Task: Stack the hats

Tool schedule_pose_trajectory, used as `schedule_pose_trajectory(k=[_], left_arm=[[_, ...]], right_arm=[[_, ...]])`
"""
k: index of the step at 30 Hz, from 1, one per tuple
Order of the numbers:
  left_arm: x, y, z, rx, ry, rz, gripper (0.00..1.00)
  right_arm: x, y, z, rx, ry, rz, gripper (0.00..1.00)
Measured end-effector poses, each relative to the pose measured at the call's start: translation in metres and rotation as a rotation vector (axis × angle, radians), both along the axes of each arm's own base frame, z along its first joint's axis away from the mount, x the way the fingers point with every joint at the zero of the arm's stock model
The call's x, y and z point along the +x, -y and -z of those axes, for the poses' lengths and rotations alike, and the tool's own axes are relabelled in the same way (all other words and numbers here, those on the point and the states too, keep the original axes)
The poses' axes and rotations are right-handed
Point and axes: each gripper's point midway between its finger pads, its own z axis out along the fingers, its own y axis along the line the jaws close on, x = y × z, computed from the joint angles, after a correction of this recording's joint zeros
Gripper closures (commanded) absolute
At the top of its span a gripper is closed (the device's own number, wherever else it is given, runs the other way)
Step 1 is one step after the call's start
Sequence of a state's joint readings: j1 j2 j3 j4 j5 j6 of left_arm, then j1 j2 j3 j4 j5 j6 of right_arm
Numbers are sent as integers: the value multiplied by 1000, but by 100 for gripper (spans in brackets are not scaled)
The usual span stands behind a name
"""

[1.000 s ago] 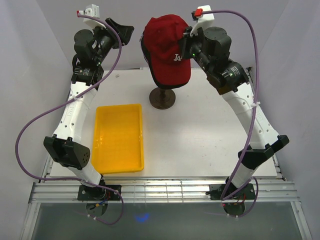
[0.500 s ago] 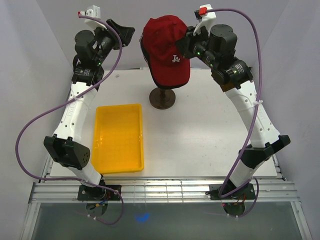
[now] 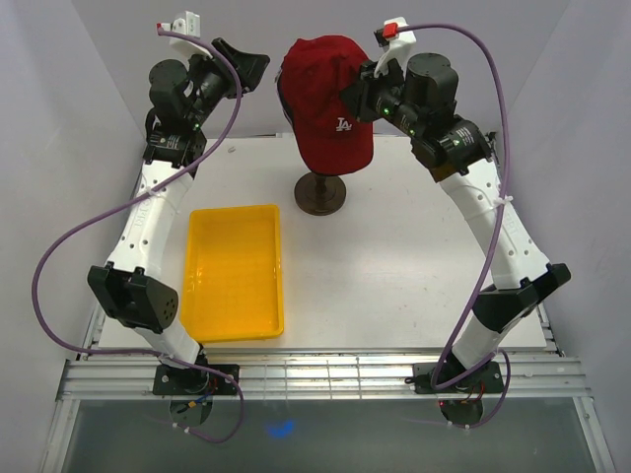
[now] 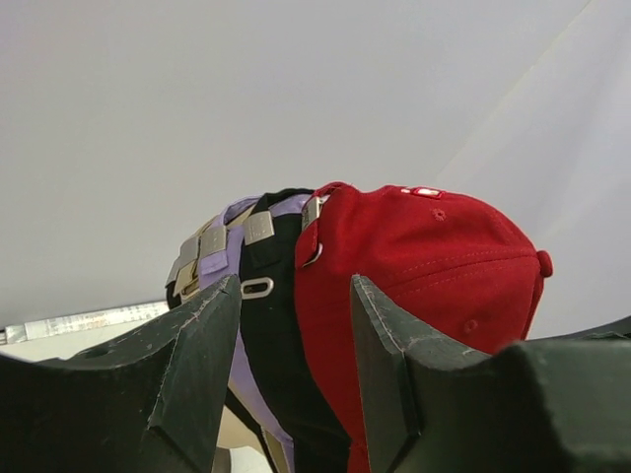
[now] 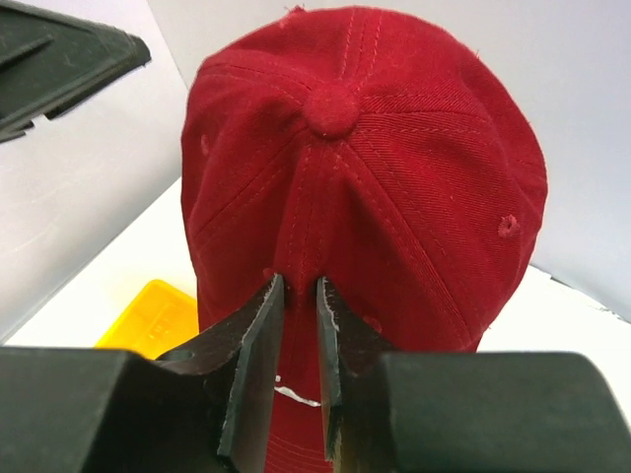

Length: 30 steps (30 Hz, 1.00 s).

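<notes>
Both arms are reaching high. Left gripper [image 4: 296, 281] is hanging open; right gripper [image 5: 298, 284] is showing jaws narrowly apart.

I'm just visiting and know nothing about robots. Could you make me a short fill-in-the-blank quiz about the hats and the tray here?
The top cap of the stack is dark ___ in colour.
Its white letters read ___.
In the left wrist view, the next cap under it is ___ in colour.
The tray is ___ in colour.
Missing words: red; LA; black; yellow.
</notes>
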State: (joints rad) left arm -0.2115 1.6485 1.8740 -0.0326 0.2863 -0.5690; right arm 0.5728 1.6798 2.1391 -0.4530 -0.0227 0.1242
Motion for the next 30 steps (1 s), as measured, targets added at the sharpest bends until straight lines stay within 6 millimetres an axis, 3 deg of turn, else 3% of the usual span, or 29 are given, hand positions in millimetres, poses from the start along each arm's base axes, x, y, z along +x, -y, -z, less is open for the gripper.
schedule_pose_trajectory(k=[6, 13, 19, 27, 30], left_arm=[[5, 8, -2, -16, 27, 45, 40], [41, 28, 9, -14, 21, 84, 40], [62, 46, 30, -6, -3, 104, 40], [65, 48, 26, -14, 34, 98, 41], [66, 47, 28, -10, 34, 90, 41]], right_arm=[[1, -1, 4, -5, -8, 0, 66], [1, -1, 4, -5, -9, 0, 56], [0, -1, 4, -3, -8, 0, 56], [0, -1, 3, 2, -10, -1, 55], [0, -1, 3, 6, -13, 0, 49]])
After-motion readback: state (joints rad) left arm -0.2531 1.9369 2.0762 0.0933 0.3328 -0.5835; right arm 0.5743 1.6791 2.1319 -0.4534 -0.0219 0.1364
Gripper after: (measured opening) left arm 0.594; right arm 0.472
